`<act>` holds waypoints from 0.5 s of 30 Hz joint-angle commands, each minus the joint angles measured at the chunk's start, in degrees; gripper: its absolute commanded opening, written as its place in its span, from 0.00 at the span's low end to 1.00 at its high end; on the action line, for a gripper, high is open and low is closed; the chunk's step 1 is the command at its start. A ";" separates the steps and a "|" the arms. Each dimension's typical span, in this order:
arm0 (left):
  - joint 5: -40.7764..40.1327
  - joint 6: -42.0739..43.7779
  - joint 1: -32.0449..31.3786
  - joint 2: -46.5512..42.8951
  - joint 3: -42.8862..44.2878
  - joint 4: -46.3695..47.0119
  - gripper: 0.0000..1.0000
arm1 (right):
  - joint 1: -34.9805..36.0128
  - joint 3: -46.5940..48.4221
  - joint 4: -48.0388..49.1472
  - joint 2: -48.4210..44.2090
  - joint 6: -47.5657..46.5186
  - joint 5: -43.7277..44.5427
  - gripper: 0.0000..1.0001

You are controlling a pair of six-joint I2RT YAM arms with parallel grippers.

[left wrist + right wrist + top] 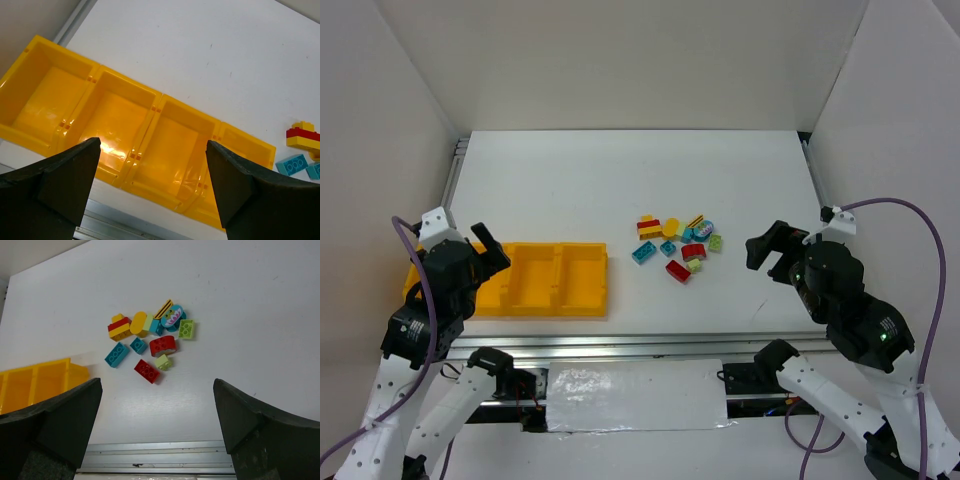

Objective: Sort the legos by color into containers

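Several small legos (pixel 678 245) in red, yellow, teal and light green lie in a loose cluster on the white table, right of centre. The yellow four-compartment tray (pixel 582 308) stands at the front left, and its compartments look empty. My left gripper (pixel 488 250) is open and empty above the tray's left part. In the left wrist view the tray (pixel 155 107) fills the frame between my open fingers (pixel 70 175). My right gripper (pixel 770 250) is open and empty, right of the cluster. The right wrist view shows the cluster (pixel 150 340), with a red brick (pixel 147 371) nearest.
A red-and-yellow stacked piece (pixel 302 136) and a teal brick (pixel 292 164) show right of the tray. The aluminium rail (pixel 620 350) runs along the table's front edge. White walls enclose the table on the left, back and right.
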 commanded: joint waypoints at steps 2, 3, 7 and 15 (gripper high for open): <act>0.54 0.16 -0.01 -0.08 -0.03 2.43 0.99 | 0.38 0.62 0.09 0.54 0.82 1.17 1.00; 0.54 0.16 0.08 -0.08 -0.03 2.43 1.00 | 0.38 0.53 0.18 0.36 0.82 1.17 1.00; 0.98 0.43 0.08 -0.08 -0.21 2.69 0.99 | 0.38 -0.35 2.37 -0.08 1.87 0.99 1.00; 2.03 0.95 0.08 0.62 -0.47 3.22 1.00 | 0.47 -0.70 4.74 18.27 3.72 -0.23 1.00</act>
